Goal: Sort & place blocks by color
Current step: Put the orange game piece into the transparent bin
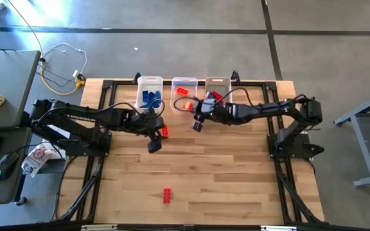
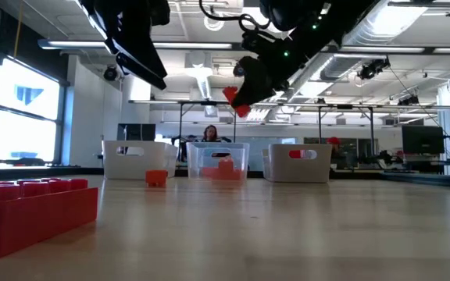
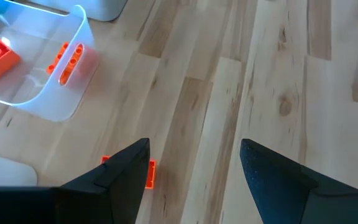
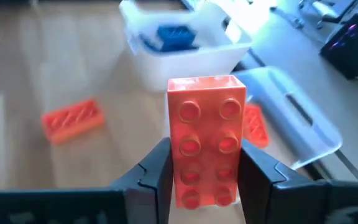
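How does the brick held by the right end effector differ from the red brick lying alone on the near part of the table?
The held brick is clamped between the fingers of the right end effector and raised above the table, near the bins; the lone red brick rests flat on the wood, far from them and untouched. The held brick looks orange-red, the lone one deeper red. Both are studded plastic bricks not yet in a bin.

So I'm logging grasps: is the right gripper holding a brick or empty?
Holding one. The right gripper is shut on an orange-red brick, its fingers pressing both sides, raised above the table.
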### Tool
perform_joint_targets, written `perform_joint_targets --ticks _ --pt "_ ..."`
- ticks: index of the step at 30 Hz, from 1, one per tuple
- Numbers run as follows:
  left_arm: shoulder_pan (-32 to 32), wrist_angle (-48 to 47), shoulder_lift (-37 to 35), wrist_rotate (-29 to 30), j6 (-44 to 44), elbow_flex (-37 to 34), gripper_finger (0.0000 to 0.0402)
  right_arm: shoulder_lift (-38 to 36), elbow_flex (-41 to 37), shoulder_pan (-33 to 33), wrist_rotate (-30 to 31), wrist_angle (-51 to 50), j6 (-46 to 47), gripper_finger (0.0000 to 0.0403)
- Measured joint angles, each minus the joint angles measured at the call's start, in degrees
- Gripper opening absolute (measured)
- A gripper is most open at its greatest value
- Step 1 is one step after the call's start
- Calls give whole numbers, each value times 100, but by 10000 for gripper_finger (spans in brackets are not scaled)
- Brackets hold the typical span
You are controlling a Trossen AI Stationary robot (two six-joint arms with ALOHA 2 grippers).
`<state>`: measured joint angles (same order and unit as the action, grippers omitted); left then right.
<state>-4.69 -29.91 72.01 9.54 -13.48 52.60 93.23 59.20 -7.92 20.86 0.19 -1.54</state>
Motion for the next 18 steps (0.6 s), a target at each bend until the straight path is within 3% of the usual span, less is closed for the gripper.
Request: perform_joint_targets --ticks 9,18 --pt "82 85 0 -39 -1174 0 238 93 4 -464 -4 532 416 111" --pt "412 102 -2 -50 -1188 0 238 555 7 -820 -347 999 905 114"
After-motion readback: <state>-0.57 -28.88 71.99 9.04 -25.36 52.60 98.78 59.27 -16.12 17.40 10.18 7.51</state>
